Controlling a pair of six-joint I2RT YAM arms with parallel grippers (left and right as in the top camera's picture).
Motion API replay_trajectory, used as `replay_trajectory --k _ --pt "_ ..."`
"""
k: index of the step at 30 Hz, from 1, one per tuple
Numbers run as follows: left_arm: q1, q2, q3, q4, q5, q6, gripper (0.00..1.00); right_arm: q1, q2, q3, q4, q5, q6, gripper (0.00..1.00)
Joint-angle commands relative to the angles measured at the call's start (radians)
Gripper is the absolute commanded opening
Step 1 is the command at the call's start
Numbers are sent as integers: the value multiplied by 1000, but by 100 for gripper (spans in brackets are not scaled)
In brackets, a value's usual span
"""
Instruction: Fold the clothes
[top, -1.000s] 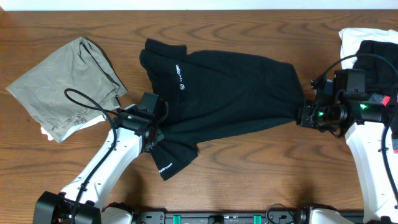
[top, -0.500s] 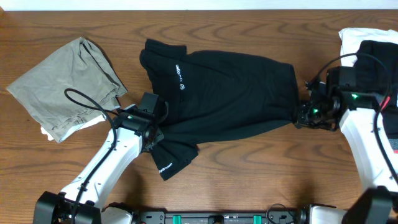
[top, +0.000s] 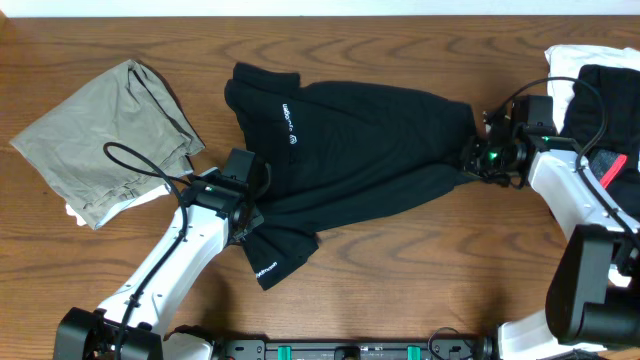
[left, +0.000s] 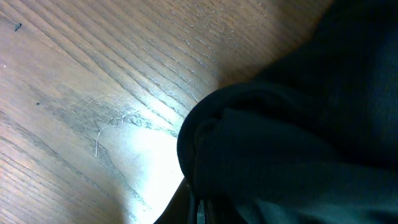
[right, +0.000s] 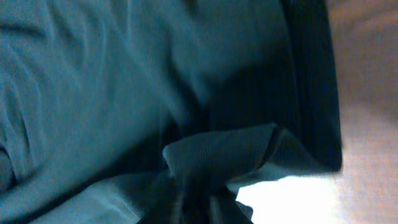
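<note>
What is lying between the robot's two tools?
The black shirt fills the stretch from the left tool to the right tool, with nothing else between them. The overhead view shows it.

A black shirt (top: 350, 150) with white logo marks is spread mid-table. An olive-grey garment (top: 100, 140) is crumpled at left. A white-and-black pile (top: 570, 65) is stacked far right.

left tool (top: 245, 218) clamped shut, angled downward; right tool (top: 470, 160) points toward the left, its grip unclear.
</note>
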Motion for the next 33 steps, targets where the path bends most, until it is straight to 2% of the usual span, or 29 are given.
replay_trajectory --k 1,6,11,15,21,33 --pt "5 3 0 0 -28 6 6 15 26 2 34 -11 73 26" --pt "5 3 0 12 -28 6 6 11 41 2 24 2 72 34" --pt "5 3 0 15 -28 6 6 8 40 2 -54 11 34 34" --pt "5 3 0 15 -28 6 6 8 40 2 -110 12 -64 35" --pt "5 3 0 15 -28 6 6 8 40 2 -89 24 -188 39" --pt "5 3 0 15 -27 6 6 21 40 2 -80 98 -239 38"
